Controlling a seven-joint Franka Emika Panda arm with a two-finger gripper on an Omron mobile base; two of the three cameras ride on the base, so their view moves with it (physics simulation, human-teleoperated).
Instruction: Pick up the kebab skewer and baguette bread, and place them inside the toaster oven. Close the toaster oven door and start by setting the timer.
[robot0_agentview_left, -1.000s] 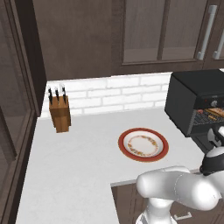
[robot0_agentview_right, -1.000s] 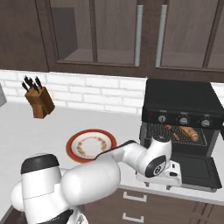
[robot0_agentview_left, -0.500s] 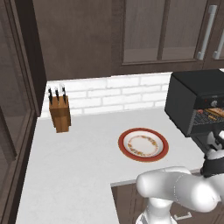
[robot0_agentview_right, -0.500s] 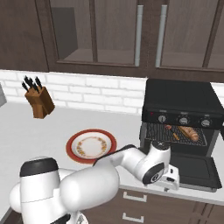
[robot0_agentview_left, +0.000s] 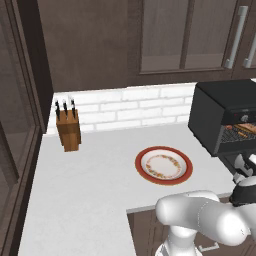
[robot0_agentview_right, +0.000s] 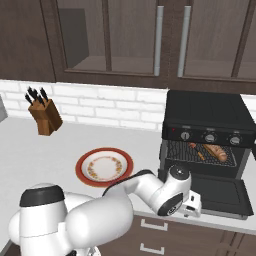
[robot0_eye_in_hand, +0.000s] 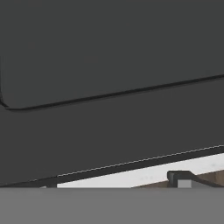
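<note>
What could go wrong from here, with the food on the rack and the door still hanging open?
1. The tool sits open low beside the dropped toaster oven door; pushing up off-centre at that corner may let it slip off the edge rather than swing the door shut.
2. A hard swing could jolt the rack and shift the baguette bread or kebab skewer.
3. The timer dials on the toaster oven are small and close together; the wrong one could get turned.

No readable text, labels, brands, numbers or signs anywhere.
</note>
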